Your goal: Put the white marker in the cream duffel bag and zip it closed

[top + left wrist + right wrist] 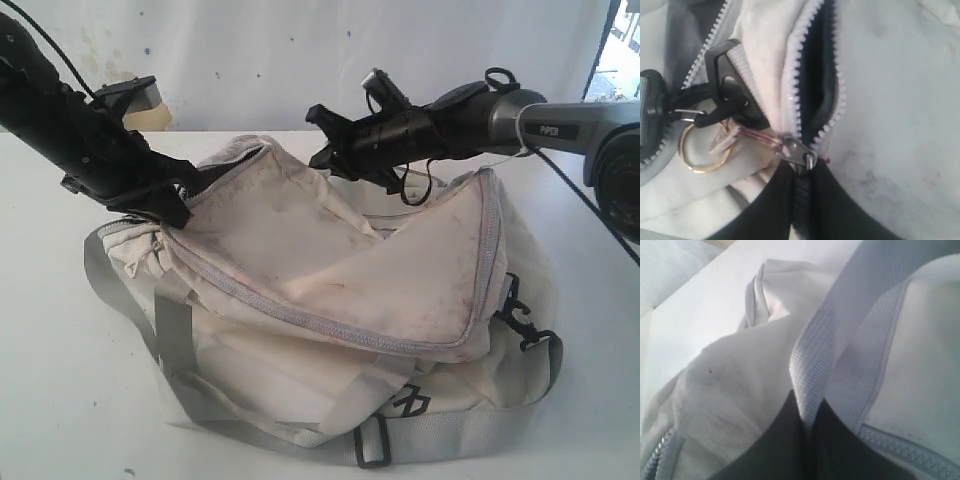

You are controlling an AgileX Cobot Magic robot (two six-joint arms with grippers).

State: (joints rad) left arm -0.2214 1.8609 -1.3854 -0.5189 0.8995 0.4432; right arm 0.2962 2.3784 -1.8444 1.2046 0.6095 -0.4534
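- Left wrist view is showing the left gripper [801,174] pinching closed on the zipper slider [797,151] of the cream duffel bag [890,100]. The teeth beyond the slider are lying parted over dark lining [812,75].
- The white marker is not showing in any of the 3 views. I am judging it to be lying inside the bag, since the work is on the zip, but the pictures are not confirming that.
- The right gripper [807,405] is clamping closed on a grey strap [840,330]. In the exterior view it is sitting just above the middle of the bag.
- The step in hand is looking like the zipping itself, with an open stretch waiting ahead of the slider.
- Doing it well is meaning drawing the slider along the line of the teeth, not lifting away from them. The right gripper should be pulling gently the opposite way, so the fabric is staying taut and the 2 rows are meeting flat.
- A black clip [727,70] and a gold ring [700,171] are sitting just beside the slider. Loose cloth or either of these snagging in the teeth is the likeliest trouble, so a slow, even pull is suiting best.
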